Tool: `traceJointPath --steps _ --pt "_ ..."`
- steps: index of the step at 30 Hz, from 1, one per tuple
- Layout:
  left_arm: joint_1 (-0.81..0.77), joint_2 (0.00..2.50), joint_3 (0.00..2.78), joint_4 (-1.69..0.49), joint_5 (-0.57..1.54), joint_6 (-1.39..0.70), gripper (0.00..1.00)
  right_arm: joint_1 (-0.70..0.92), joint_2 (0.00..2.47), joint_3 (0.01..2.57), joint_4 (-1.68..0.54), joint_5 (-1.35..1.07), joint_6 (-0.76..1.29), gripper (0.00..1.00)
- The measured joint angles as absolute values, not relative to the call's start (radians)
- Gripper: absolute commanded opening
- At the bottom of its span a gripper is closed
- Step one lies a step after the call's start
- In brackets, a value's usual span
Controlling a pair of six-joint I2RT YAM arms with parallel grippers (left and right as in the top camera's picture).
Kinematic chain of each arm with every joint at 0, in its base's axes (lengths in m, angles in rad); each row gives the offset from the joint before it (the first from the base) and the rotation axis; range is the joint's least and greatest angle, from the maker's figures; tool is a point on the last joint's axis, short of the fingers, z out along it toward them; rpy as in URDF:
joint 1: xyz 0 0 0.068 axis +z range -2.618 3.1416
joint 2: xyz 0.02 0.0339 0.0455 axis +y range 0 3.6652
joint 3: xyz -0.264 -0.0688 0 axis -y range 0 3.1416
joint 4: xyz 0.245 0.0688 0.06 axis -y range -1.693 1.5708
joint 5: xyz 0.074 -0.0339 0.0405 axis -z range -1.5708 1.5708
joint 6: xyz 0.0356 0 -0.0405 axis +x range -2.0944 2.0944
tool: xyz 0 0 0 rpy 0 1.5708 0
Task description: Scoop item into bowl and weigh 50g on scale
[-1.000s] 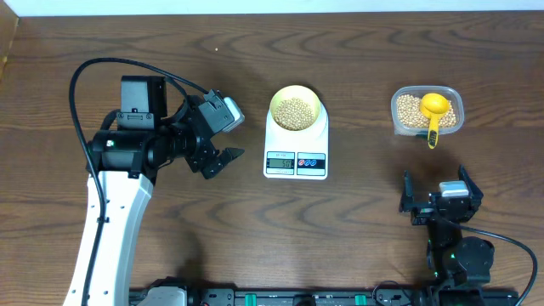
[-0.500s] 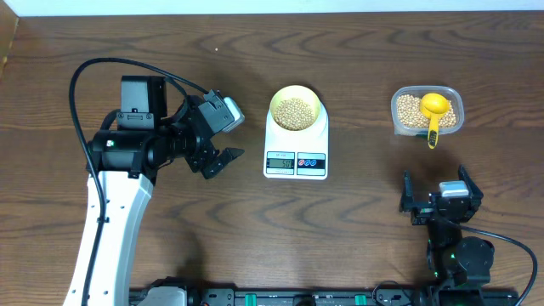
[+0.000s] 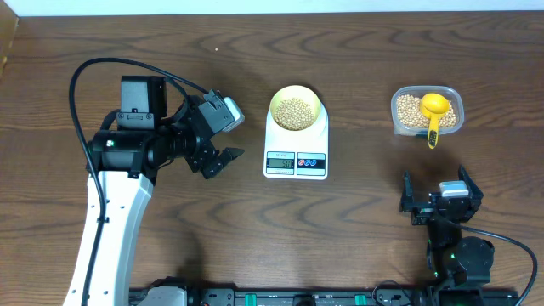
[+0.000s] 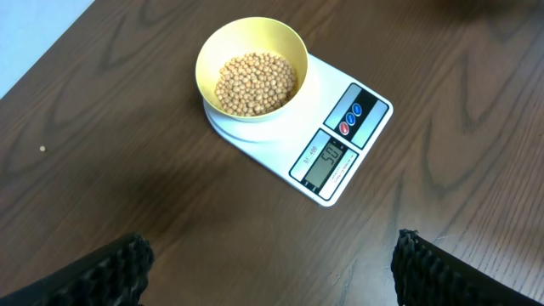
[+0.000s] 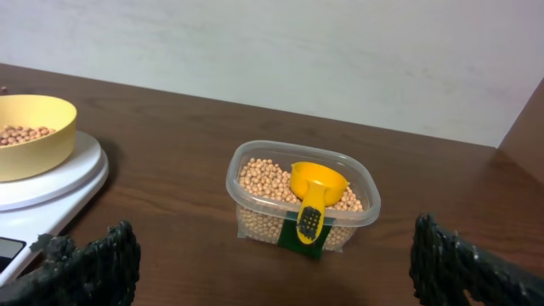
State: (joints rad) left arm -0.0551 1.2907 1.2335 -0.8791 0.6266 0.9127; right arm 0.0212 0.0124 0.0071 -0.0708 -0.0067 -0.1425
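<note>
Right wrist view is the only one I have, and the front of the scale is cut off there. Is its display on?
Observer: Yes, the display of the scale shows digits; they look like 50, but small.
Operator: Where is the left end effector?
Observer: Left of the scale, open, holding nothing.
Operator: How full is the bowl?
Observer: Soybeans cover its bottom, well below the rim.
</note>
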Motion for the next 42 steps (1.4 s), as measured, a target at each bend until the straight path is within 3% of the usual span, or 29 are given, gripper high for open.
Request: traceJointPath --steps 42 --pt "-0.055 1.282 1.234 -0.850 0.618 0.913 0.92 0.021 0.012 0.007 -0.071 -0.007 -0.142 0.99"
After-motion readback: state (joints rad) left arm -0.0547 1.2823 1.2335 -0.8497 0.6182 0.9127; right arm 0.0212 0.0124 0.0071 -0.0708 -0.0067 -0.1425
